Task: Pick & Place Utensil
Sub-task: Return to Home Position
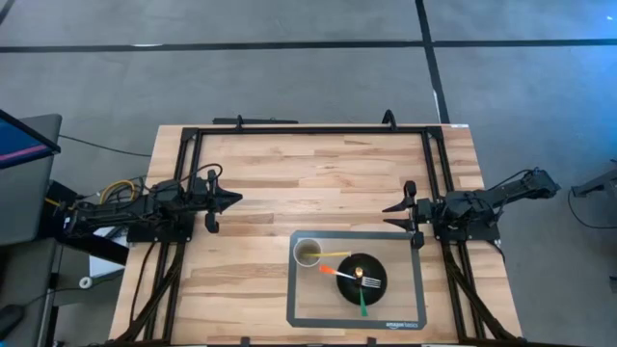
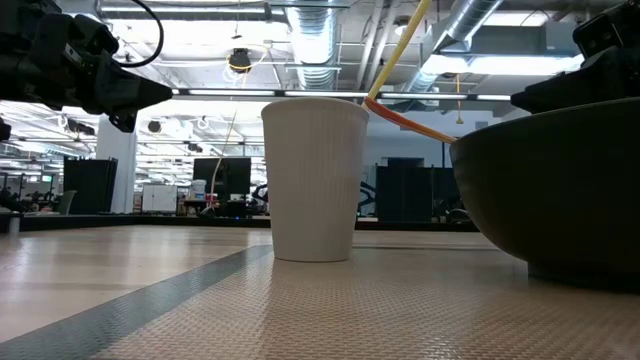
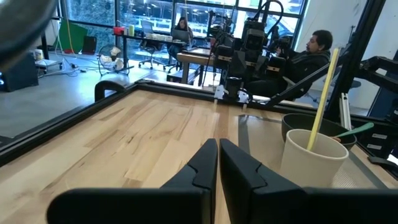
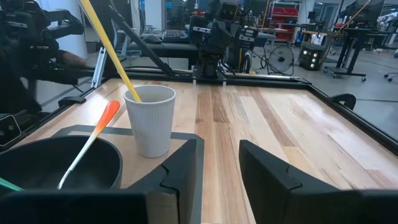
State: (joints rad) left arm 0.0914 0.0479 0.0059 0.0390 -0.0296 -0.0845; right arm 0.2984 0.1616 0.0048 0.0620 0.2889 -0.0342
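Observation:
A white paper cup [image 1: 308, 253] stands on a grey mat [image 1: 301, 304]. A yellow utensil [image 1: 337, 253] sticks into the cup and leans on its rim. Beside the cup sits a black bowl [image 1: 346, 286]. An orange-handled fork [image 1: 339, 274] and a green-handled utensil [image 1: 363, 305] lie with their heads in the bowl and their handles over its rim. My left gripper [image 1: 231, 200] hovers shut over bare wood, left of the mat. My right gripper [image 1: 390, 205] hovers open just beyond the mat's far right corner. The right wrist view shows the cup [image 4: 151, 118] and fork [image 4: 93, 140] ahead.
A black metal frame [image 1: 308, 130] runs along the table's far edge and both sides. Bare wood lies between the two grippers and beyond the mat. People sit at desks in the room beyond, as the left wrist view shows.

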